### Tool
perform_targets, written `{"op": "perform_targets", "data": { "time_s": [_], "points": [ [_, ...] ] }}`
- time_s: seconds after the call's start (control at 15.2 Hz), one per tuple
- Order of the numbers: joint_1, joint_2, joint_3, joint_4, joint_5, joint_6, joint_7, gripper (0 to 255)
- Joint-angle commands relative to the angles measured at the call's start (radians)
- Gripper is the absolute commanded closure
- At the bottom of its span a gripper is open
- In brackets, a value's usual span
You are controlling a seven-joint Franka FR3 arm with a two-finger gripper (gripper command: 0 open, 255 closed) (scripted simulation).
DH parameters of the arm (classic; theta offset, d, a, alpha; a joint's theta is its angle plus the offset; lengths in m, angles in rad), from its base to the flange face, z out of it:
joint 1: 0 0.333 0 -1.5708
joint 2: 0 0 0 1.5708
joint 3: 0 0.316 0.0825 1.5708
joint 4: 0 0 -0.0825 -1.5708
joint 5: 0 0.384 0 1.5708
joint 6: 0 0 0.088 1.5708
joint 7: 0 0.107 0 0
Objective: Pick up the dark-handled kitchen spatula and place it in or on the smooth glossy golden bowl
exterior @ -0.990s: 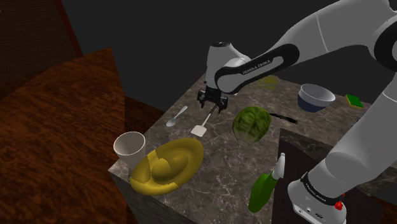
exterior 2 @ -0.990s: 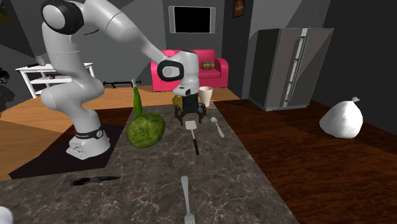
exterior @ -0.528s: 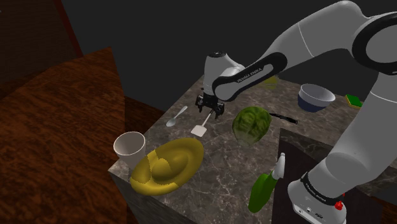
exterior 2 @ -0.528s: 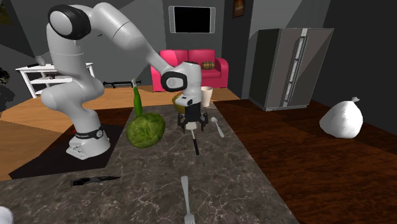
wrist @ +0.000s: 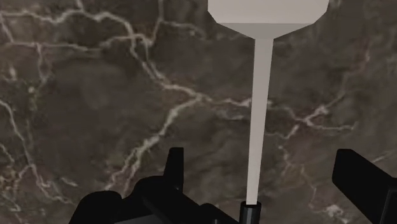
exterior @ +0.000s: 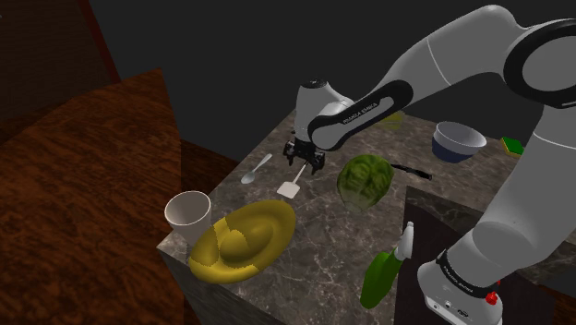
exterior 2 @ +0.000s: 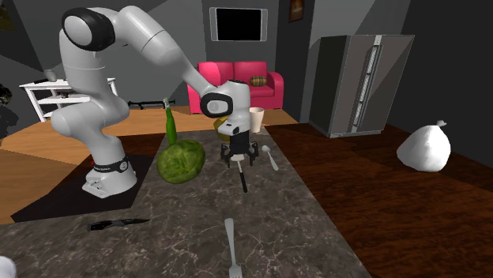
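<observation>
A black two-finger gripper (exterior: 302, 162) on a white arm is hanging low over a dark marbled counter (exterior: 318, 242). Its fingers are standing apart, one on each side of the pale shaft of the spatula (exterior: 292, 185), and touching nothing. The spatula is lying flat on the counter near the golden bowl (exterior: 242, 238), its white blade pointing toward the bowl and its dark handle running away under the gripper, while a white cup (exterior: 187, 212) is standing just beside the bowl.
</observation>
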Motion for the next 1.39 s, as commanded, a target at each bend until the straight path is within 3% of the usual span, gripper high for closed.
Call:
{"op": "perform_targets", "data": {
  "time_s": [0.0,0.07,0.66,1.32],
  "points": [
    [0.000,0.000,0.000,0.000,0.000,0.000,0.000,0],
    [0.000,0.000,0.000,0.000,0.000,0.000,0.000,255],
    [0.000,0.000,0.000,0.000,0.000,0.000,0.000,255],
    [-0.017,-0.096,0.024,0.030,0.074,-0.113,-0.056,255]
  ]
}}
